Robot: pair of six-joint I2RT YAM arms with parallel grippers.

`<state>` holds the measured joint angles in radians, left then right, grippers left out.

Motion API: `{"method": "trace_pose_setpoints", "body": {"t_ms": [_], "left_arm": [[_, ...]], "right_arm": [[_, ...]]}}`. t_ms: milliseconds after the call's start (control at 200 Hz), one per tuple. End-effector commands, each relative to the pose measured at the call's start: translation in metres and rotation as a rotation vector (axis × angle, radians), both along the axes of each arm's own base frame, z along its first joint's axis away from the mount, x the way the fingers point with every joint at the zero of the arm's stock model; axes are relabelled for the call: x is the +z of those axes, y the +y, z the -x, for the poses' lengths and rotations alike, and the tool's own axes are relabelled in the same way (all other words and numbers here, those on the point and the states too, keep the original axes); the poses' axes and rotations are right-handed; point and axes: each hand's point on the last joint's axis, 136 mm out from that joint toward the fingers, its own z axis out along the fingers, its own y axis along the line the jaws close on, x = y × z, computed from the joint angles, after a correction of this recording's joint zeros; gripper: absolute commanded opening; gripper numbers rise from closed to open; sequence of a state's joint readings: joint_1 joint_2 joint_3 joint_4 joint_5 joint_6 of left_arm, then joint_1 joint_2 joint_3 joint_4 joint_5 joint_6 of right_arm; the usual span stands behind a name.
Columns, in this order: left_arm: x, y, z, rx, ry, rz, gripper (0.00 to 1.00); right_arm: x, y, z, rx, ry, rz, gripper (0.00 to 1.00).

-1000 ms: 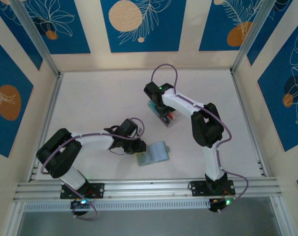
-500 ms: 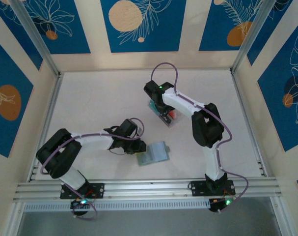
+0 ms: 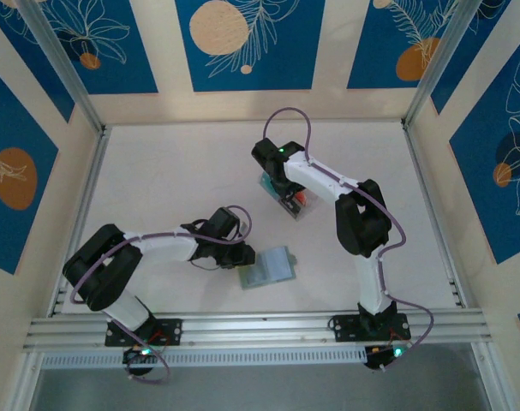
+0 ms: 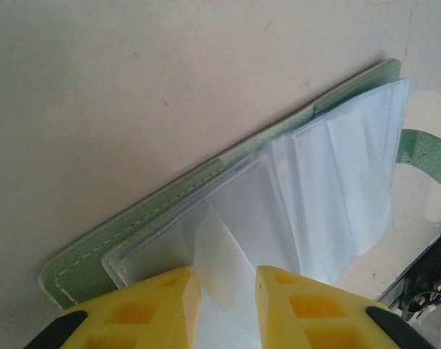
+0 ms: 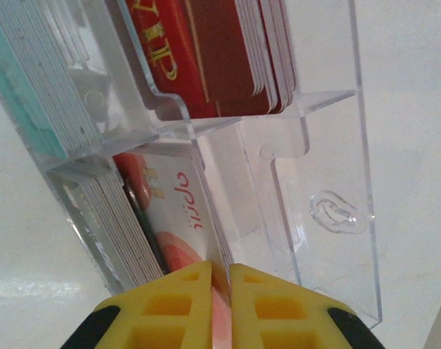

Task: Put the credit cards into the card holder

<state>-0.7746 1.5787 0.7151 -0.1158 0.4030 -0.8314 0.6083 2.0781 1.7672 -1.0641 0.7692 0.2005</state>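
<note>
Pale tabletop (image 3: 174, 171) all round. Right gripper (image 5: 221, 270) pinches one white card (image 5: 180, 218) in the box (image 5: 329, 145) ahead: picking step, I judge. Left gripper (image 4: 224, 273) stands part open over the holder (image 4: 133, 233) spread before it. Next, the card should lift straight out.

The sage-green card holder (image 4: 89, 258) lies open on the desk (image 4: 133, 87), clear sleeves fanned upward. The credit cards (image 5: 205, 51) stand on edge in stacks (red, teal, white) inside a clear box (image 5: 336, 182).

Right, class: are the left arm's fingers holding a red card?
No, the left fingers are empty, apart over the clear plastic sleeves of the green card holder.
</note>
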Motion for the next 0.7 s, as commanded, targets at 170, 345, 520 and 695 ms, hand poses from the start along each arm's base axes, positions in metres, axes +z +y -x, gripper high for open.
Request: {"method": "trace_pose_setpoints", "body": {"t_ms": [170, 345, 520, 695], "left_arm": [[-0.014, 0.016, 0.017, 0.003, 0.070, -0.055, 0.28], [-0.012, 0.016, 0.017, 0.003, 0.066, -0.053, 0.28], [-0.012, 0.016, 0.017, 0.003, 0.066, -0.053, 0.28], [-0.012, 0.016, 0.018, 0.001, 0.067, -0.053, 0.28]], "right_arm": [[0.028, 0.004, -0.001, 0.010, -0.032, -0.052, 0.06], [0.029, 0.007, 0.001, 0.022, -0.021, -0.058, 0.03], [0.028, 0.013, 0.004, 0.036, 0.006, -0.080, 0.00], [0.030, 0.019, 0.007, 0.046, 0.027, -0.117, 0.00]]}}
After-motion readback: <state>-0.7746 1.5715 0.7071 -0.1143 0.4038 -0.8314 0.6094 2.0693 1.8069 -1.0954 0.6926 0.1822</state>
